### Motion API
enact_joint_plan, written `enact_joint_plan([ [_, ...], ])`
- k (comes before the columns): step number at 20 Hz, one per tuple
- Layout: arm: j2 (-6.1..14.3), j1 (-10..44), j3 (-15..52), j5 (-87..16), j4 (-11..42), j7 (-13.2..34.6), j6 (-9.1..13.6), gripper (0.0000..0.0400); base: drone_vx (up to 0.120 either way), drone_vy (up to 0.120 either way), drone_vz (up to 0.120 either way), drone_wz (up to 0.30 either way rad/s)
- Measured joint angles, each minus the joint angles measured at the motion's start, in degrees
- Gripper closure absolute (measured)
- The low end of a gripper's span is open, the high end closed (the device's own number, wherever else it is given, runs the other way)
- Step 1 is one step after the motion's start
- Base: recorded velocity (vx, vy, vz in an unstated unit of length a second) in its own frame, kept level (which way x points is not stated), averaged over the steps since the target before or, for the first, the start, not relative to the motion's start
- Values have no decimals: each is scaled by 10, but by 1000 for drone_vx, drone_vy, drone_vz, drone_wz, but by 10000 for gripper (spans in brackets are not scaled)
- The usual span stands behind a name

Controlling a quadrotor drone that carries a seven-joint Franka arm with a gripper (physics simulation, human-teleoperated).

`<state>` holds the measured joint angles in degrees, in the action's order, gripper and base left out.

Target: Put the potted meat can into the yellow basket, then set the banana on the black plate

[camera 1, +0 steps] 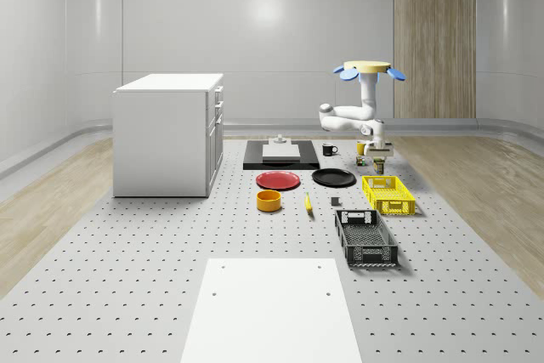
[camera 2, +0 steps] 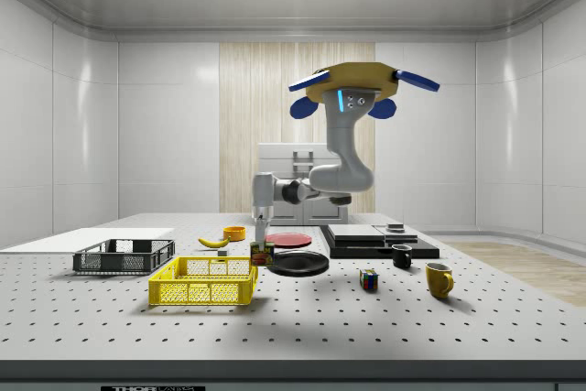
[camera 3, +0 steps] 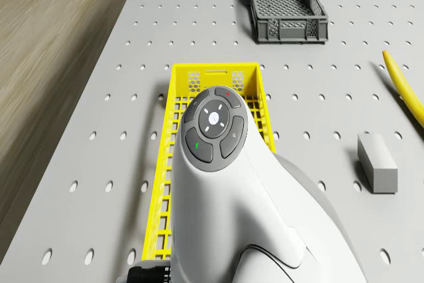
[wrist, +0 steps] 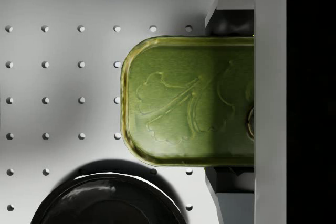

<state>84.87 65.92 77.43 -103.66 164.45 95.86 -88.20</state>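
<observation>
baskets: 2, one yellow basket (camera 1: pixel 388 194), one dark basket (camera 1: pixel 365 237) | plates: 2, red plate (camera 1: pixel 278 180), black plate (camera 1: pixel 333 178) | mugs: 2, black mug (camera 2: pixel 401 256), yellow mug (camera 2: pixel 439 278) | banana (camera 1: pixel 308 203): 1 | orange bowl (camera 1: pixel 269 201): 1 | potted meat can (wrist: pixel 191 100): 1 | cube (camera 2: pixel 368 280): 1 | white cabinet (camera 1: pixel 168 133): 1

The green-lidded potted meat can (wrist: pixel 189 100) sits between the yellow basket (camera 1: pixel 388 194) and the black plate (camera 1: pixel 333 178). The banana (camera 2: pixel 214 242) lies apart on the worktop (camera 1: pixel 170 244).

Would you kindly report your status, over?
Drone hovering beside yellow basket. Tool shut on potted meat can, beside black plate, not yet over basket. Banana untouched on table. Path unobstructed.
</observation>
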Motion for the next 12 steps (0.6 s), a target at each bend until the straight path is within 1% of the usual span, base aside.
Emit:
enact_joint_plan([
  [12,8,2,1,3,0,2,-7,109,120,0,0,0],
])
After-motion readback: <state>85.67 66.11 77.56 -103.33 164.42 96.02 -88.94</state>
